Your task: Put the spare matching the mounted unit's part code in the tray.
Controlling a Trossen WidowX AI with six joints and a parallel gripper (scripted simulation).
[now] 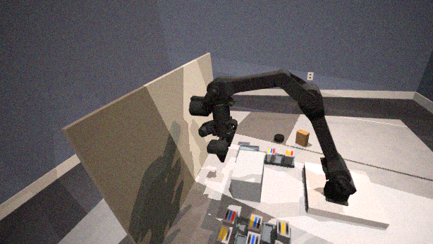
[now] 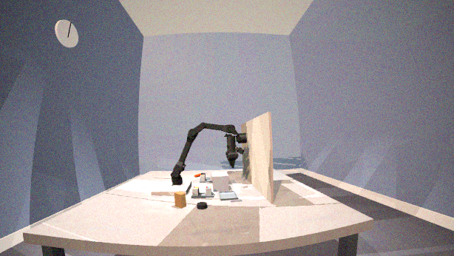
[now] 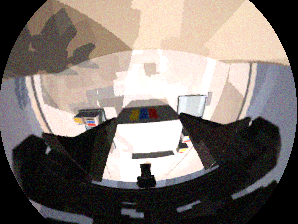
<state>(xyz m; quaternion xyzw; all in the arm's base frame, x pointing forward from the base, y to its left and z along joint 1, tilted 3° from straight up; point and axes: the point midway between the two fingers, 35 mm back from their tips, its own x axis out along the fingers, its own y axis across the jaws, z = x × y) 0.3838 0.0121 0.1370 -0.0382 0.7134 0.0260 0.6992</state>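
Hanging open claw (image 1: 221,155), above mounted unit (image 1: 247,173), beside board (image 1: 141,148)

A bare test room set up as a workbench cell. Plain blue-grey walls (image 2: 218,96) meet a pale skirting board (image 1: 370,94) with one white wall socket (image 1: 309,75), and a round white wall clock (image 2: 66,33) hangs at ten o'clock in the exterior view. A large pale curved-edge table (image 2: 207,229) fills the middle, carrying a tall beige upright board (image 2: 260,155) and rows of small grey colour-striped parts (image 1: 255,229) at six o'clock in the top view.
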